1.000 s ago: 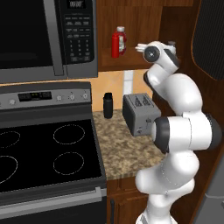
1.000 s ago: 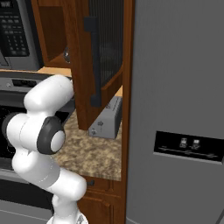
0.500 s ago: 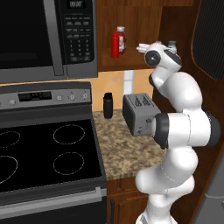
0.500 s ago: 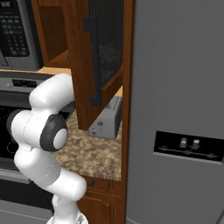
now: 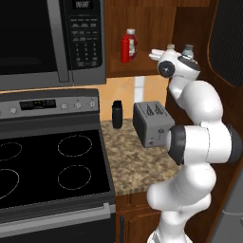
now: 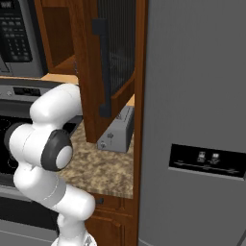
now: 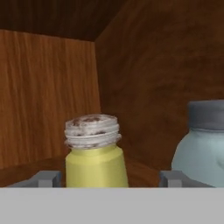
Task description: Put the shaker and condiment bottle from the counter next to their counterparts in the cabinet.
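The yellow-green shaker (image 7: 95, 154) with its pale speckled top stands upright inside the reddish-brown cabinet (image 7: 39, 92). It sits between the two spread fingertips (image 7: 44, 178) of my gripper (image 7: 109, 179), which is open, with a gap on each side. Just to its right is the pale blue shaker (image 7: 202, 146) with a grey cap. In the left base view my hand (image 5: 171, 65) reaches onto the cabinet shelf (image 5: 135, 70), with both shaker tops (image 5: 170, 47) showing just behind it. The red ketchup bottle (image 5: 128, 46) stands further left on that shelf. The condiment bottle is in view.
A black cylinder (image 5: 116, 114) and a grey toaster (image 5: 152, 123) stand on the speckled counter (image 5: 135, 159). The microwave (image 5: 52, 40) and stove (image 5: 47, 166) lie to the left. The open cabinet door (image 6: 110, 57) hangs beside the grey fridge (image 6: 192, 120).
The fingers, shut a second ago, have opened and let go of the shaker. The hand has drawn back slightly from the shakers.
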Robot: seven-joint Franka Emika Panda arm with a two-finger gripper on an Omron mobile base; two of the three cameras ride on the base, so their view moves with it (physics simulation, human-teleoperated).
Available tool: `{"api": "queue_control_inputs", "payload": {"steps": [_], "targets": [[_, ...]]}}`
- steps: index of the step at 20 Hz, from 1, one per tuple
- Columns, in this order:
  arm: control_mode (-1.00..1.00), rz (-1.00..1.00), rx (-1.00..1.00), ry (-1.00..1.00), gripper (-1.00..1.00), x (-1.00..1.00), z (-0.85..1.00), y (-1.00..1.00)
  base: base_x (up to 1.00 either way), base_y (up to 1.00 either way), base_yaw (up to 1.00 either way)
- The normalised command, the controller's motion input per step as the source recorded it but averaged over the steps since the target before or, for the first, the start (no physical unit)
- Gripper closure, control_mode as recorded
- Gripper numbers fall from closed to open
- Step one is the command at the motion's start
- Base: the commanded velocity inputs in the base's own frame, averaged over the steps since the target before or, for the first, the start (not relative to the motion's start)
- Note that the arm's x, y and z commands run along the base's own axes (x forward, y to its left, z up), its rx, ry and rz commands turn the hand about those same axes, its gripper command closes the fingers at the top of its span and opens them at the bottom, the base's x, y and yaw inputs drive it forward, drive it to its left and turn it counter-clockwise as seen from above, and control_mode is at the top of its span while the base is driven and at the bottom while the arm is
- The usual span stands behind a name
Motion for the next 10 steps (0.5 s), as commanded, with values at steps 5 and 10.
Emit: {"api": "queue_control_inputs", "payload": {"steps": [5, 10], "targets": [[-1.00, 0.00, 0.00, 0.00, -1.00, -0.26, 0.18, 0.08, 0.00, 0.00, 0.00], [-1.00, -0.01, 0.00, 0.01, -1.00, -0.28, 0.27, 0.24, 0.00, 0.00, 0.00]]}}
